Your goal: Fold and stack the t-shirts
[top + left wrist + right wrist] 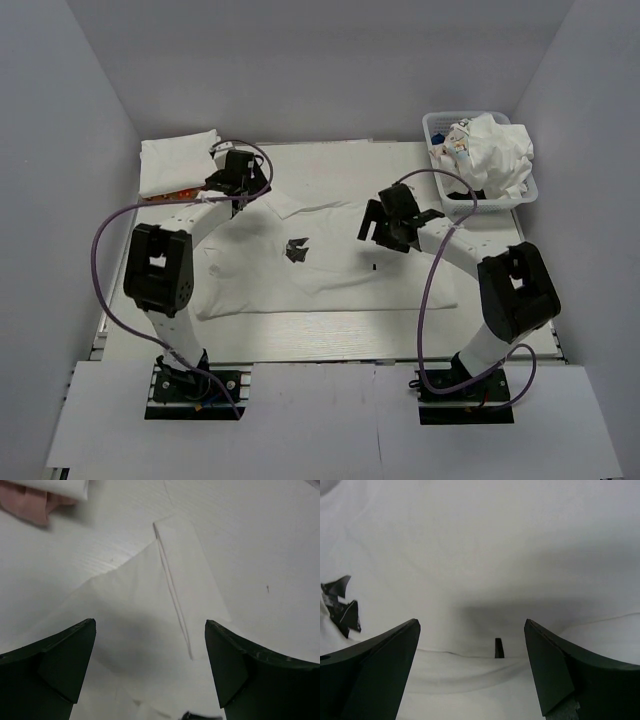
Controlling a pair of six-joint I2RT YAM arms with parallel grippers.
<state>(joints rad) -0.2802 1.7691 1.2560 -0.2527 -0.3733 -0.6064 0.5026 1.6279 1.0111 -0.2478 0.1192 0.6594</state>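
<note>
Top view: one white t-shirt (330,275) lies flat in the middle of the bench (330,335). Its long axis runs left to right, and one black print (297,250) faces up. One folded white pile (175,160) sits far left. One crumpled white heap (495,150) fills the basket (437,122) far right. There are two end effectors, left (232,178) and right (378,228).

Left wrist view: the fingers are spread and empty above a cloth flap whose seam (172,585) runs away from the camera.

Right wrist view: the fingers are spread and empty over the shirt.
</note>
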